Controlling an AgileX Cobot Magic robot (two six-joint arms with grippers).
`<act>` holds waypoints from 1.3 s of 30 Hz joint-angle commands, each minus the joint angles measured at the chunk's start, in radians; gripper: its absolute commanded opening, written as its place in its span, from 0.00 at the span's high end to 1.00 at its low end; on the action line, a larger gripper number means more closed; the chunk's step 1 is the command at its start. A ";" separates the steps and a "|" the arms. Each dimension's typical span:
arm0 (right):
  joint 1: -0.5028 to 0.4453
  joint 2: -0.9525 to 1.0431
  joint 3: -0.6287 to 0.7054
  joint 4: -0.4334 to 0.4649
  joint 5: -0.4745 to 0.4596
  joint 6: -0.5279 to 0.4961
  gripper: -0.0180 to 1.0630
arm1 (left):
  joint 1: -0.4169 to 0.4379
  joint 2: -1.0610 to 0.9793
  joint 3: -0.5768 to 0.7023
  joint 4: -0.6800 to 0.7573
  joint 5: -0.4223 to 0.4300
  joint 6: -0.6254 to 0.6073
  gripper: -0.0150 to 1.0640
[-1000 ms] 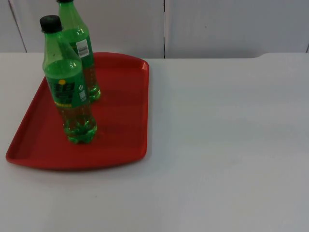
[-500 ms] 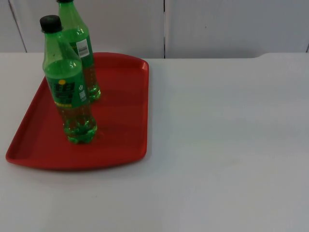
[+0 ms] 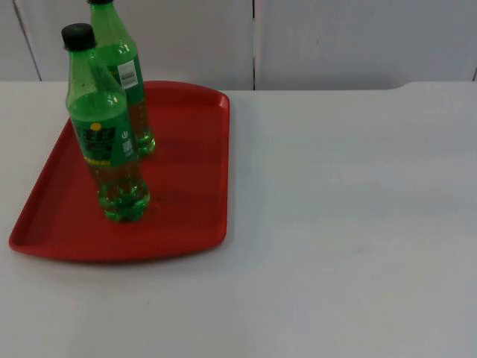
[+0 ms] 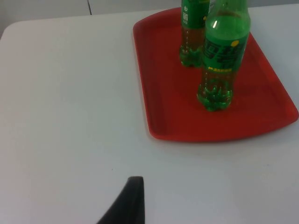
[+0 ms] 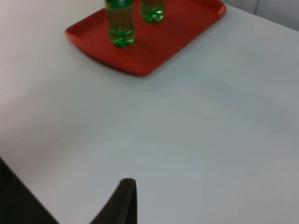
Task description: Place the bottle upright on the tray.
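Two green bottles stand upright on a red tray (image 3: pixel 186 186) at the table's left. The nearer bottle (image 3: pixel 112 142) has a black cap and a green label. The farther bottle (image 3: pixel 127 82) stands just behind it, with a white label patch. In the left wrist view, the left gripper (image 4: pixel 133 198) waits above bare table, well apart from the tray (image 4: pixel 163 93) and both bottles (image 4: pixel 222 60) (image 4: pixel 192 32). The right gripper (image 5: pixel 124 198) waits far from the tray (image 5: pixel 154 46), over bare table, with the bottles (image 5: pixel 119 23) (image 5: pixel 152 9) in the distance.
The white table (image 3: pixel 350 224) stretches wide to the right of the tray. A grey partition wall (image 3: pixel 335 41) closes off the back.
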 commanded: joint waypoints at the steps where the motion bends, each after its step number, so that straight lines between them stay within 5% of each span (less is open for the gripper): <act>1: -0.069 -0.002 -0.001 0.003 -0.003 0.000 0.01 | 0.000 -0.005 0.003 -0.003 -0.002 -0.006 0.01; 26: -0.532 -0.002 -0.001 0.003 -0.003 0.000 0.01 | 0.000 -0.005 0.003 -0.003 -0.002 -0.006 0.01; 39: -0.639 -0.002 -0.001 0.004 -0.003 0.000 0.01 | 0.000 -0.005 0.003 -0.003 -0.002 -0.006 0.01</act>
